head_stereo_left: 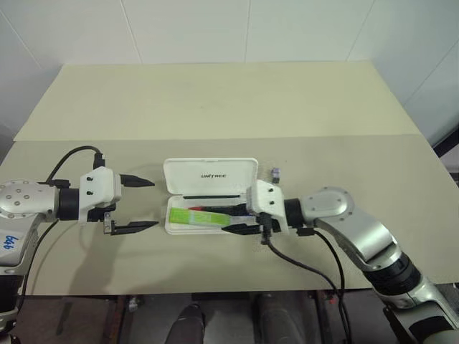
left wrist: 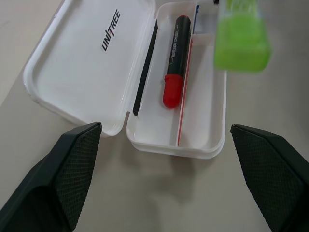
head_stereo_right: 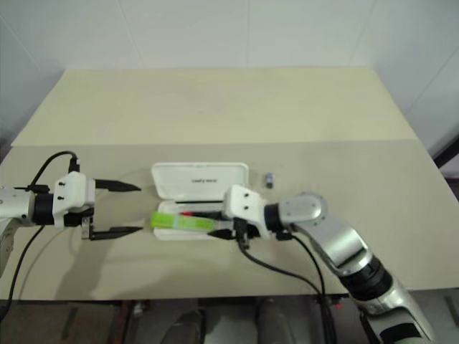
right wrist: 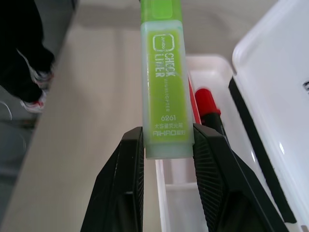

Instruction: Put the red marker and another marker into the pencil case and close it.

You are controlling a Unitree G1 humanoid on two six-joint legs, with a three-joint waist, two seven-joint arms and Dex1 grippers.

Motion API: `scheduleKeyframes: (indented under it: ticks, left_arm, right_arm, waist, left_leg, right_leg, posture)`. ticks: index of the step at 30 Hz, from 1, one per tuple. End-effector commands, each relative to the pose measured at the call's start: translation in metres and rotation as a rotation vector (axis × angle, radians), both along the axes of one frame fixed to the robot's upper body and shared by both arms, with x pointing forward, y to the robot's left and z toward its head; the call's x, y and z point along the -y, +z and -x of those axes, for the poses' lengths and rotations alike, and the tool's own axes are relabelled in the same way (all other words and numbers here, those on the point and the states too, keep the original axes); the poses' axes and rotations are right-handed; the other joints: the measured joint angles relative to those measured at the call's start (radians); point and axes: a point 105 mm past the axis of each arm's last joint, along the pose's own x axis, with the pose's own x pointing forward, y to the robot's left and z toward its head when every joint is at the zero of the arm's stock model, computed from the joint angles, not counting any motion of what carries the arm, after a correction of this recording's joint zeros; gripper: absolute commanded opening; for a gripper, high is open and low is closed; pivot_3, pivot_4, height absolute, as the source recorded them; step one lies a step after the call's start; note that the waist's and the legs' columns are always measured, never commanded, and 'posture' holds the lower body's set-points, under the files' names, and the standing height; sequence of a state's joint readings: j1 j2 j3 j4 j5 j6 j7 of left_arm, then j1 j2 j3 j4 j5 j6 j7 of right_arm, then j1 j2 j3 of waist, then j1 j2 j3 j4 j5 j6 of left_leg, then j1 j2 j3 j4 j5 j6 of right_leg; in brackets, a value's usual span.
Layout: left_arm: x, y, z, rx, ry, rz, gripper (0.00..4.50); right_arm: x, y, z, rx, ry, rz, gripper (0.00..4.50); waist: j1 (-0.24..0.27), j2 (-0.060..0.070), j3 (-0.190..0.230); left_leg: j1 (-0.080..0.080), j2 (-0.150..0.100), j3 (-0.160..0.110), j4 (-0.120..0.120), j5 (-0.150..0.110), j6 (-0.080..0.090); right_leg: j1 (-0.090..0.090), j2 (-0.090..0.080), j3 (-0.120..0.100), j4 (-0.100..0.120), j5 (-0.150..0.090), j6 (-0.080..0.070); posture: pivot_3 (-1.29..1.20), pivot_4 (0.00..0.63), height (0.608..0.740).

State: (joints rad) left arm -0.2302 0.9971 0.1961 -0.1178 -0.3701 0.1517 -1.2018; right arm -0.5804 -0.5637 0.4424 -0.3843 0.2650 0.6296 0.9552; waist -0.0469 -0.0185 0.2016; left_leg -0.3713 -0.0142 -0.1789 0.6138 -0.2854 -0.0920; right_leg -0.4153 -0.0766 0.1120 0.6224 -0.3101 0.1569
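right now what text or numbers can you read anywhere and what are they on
"UNITREE": dark lettering inside the open lid of the pencil case.
"CHECK LINER": down the body of the green marker, which the right gripper holds.
"6261": lower on the same marker.
"AIHAO": below that number; the small characters beside and above it are too small to read.
The red marker shows no readable print.

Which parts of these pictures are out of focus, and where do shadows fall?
Left wrist view: the green highlighter is blurred, while the red marker in the pencil case is sharp. Right wrist view: the highlighter's print is sharp and the floor behind is soft. Left eye view: the left gripper casts a soft shadow on the table.
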Motion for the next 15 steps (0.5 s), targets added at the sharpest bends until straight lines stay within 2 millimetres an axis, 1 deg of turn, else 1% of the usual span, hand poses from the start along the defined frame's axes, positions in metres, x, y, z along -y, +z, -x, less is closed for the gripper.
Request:
scheduleKeyframes:
  ticks: [1, 6, 10, 12, 15]
  left_arm:
    - [0.003, 0.008, 0.002, 0.039, -0.006, 0.007, 4.50]
    - [0.006, 0.008, 0.002, 0.035, -0.012, 0.013, 4.50]
    - [0.008, 0.008, 0.002, 0.035, -0.017, 0.015, 4.50]
    - [0.009, 0.008, 0.001, 0.036, -0.018, 0.018, 4.50]
    - [0.009, 0.008, 0.001, 0.036, -0.017, 0.021, 4.50]
  right_arm:
    - [-0.006, -0.006, -0.003, 0.018, -0.015, 0.035, 1.07]
    - [-0.011, -0.015, -0.006, 0.042, 0.001, 0.078, 1.07]
    - [-0.015, -0.015, -0.012, 0.056, 0.000, 0.087, 1.07]
    - [-0.011, -0.016, -0.019, 0.077, -0.005, 0.109, 1.07]
    - [-0.009, -0.015, -0.024, 0.094, -0.005, 0.120, 1.07]
  waist:
    - [0.001, 0.000, 0.000]
    - [0.000, 0.000, 0.000]
    - [-0.006, 0.000, 0.000]
    - [-0.007, 0.000, 0.000]
    - [-0.006, 0.000, 0.000]
  left_leg:
    - [0.000, 0.000, 0.000, 0.000, 0.000, 0.000]
    - [0.000, 0.000, 0.000, 0.000, 0.000, 0.000]
    - [0.000, 0.000, 0.000, 0.000, 0.000, 0.000]
    - [0.000, 0.000, 0.000, 0.000, 0.000, 0.000]
    - [0.000, 0.000, 0.000, 0.000, 0.000, 0.000]
  right_leg:
    - [0.000, 0.000, 0.000, 0.000, 0.000, 0.000]
    - [0.000, 0.000, 0.000, 0.000, 0.000, 0.000]
    - [0.000, 0.000, 0.000, 0.001, 0.000, 0.000]
    - [0.000, 0.000, 0.000, 0.001, 0.000, 0.000]
    - [0.000, 0.000, 0.000, 0.001, 0.000, 0.000]
  posture:
    - [0.00, 0.150, 0.740]
    - [0.00, 0.150, 0.740]
    - [0.00, 0.150, 0.740]
    - [0.00, 0.150, 0.740]
    - [0.00, 0.150, 0.740]
